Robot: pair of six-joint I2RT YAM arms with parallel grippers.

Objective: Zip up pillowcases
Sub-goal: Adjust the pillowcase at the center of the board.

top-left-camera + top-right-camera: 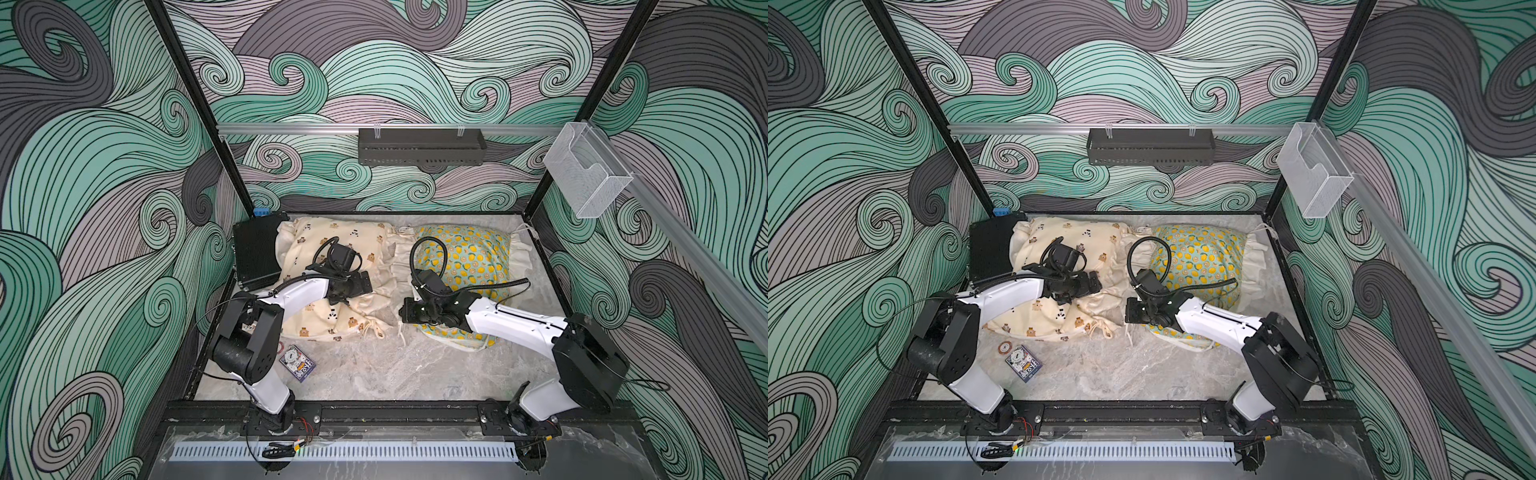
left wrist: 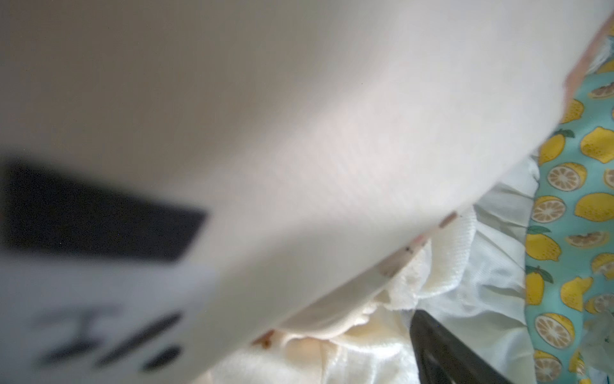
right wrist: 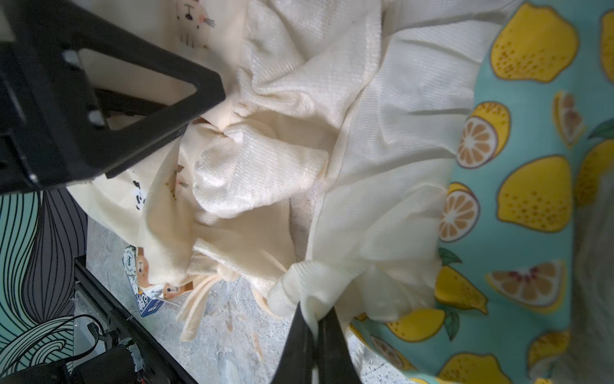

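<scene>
One risk dominates: the right gripper (image 3: 314, 320), clenched on the ruffled trim (image 3: 382, 232) of the lemon pillowcase (image 3: 531, 199) beneath it, may slip off thin fabric when pulling. Left gripper (image 1: 359, 286) stands released over the bear pillowcase (image 1: 316, 245) below, anchoring nothing.

Left: bear pillowcase (image 1: 303, 245); right: lemon pillowcase (image 1: 469, 253), touching; card pack (image 1: 297, 362) before bear pillowcase; box (image 1: 255, 253) at its left.

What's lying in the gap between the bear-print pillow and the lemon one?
Their bunched cream ruffled trim, seen in both top views; the right wrist view shows the right gripper pinching it.
</scene>
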